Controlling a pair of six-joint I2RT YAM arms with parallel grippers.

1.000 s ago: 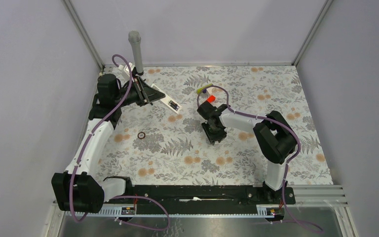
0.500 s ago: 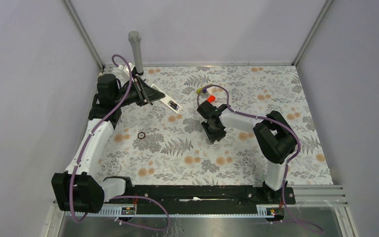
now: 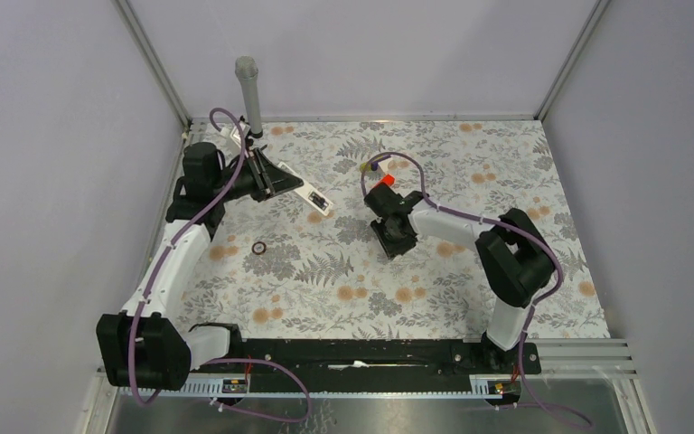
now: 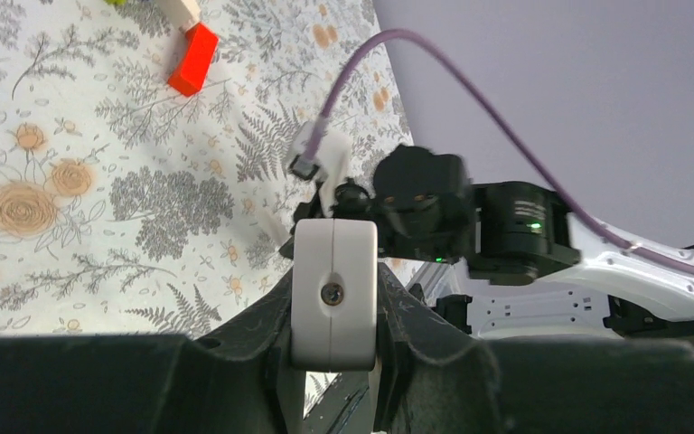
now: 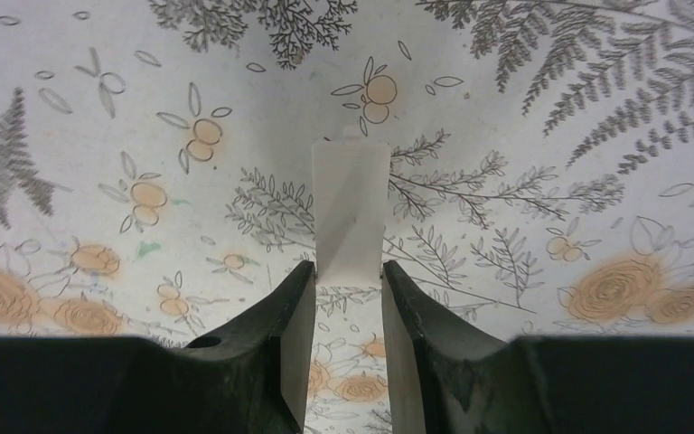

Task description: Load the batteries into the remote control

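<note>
Diagonally, remote control [image 3: 314, 196] far-left to near-right

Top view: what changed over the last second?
The left arm shifted, swinging the remote slightly nearer at its free end; left fingers stay shut on it. The right elbow moved right; right fingers stayed put, holding a white piece. Ring and red piece unchanged.

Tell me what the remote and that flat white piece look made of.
The remote: hard white plastic by the look, smooth with a slight sheen. The flat white piece between the right fingers: thin, matte, evenly white, likely plastic too, though card would look alike.
</note>
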